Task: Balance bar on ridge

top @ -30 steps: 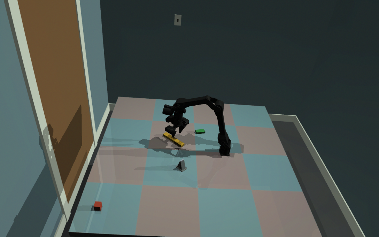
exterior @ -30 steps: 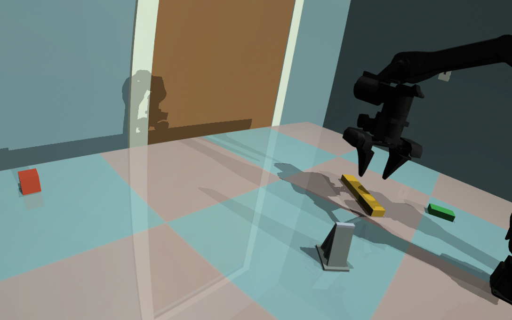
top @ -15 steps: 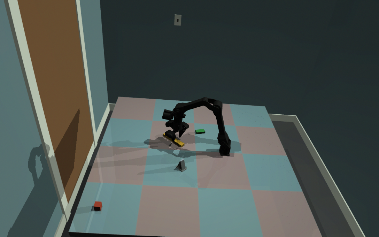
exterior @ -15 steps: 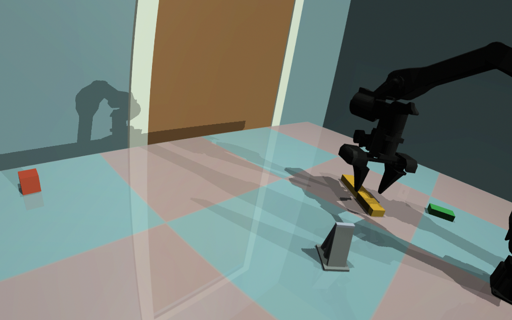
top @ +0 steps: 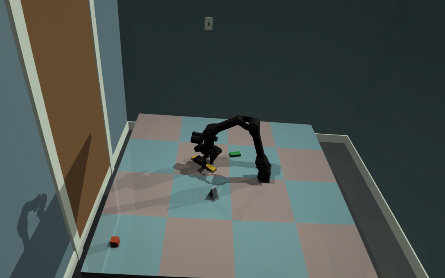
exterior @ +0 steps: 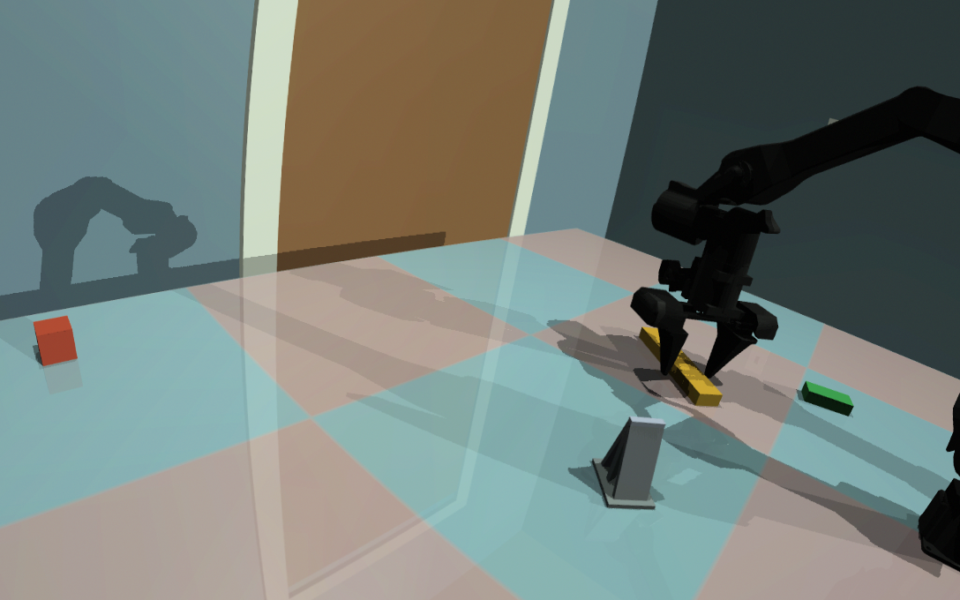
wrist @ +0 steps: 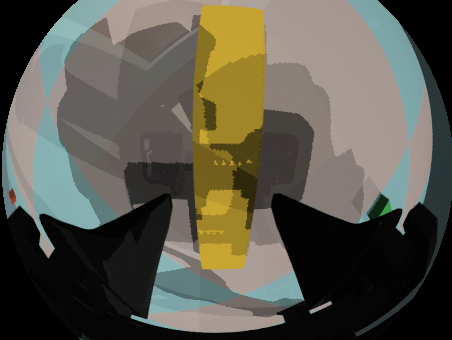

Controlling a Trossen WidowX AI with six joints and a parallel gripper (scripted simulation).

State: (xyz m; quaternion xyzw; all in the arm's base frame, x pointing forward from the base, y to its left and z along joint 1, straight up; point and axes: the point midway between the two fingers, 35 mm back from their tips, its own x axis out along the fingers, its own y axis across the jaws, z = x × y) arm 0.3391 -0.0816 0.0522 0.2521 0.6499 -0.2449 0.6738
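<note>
The yellow bar (top: 211,168) (exterior: 703,390) (wrist: 232,35) lies flat on the checkered table. My gripper (top: 207,164) (exterior: 687,374) (wrist: 222,201) points down over it and is open, with one finger on each side of the bar. In the wrist view there is a gap between each fingertip and the bar, and the bar runs lengthwise between them. Whether the fingertips touch the table is hard to tell. The grey ridge (top: 214,193) (exterior: 639,460) stands upright on its thin base, nearer to the top view than the bar, with nothing on its top. It does not show in the wrist view.
A green block (top: 234,153) (exterior: 827,398) (wrist: 385,207) lies between the bar and the arm's base (top: 263,175) (exterior: 945,530), a little toward the back in the top view. A red cube (top: 114,241) (exterior: 56,344) (wrist: 12,196) sits near the table's front left corner in that view.
</note>
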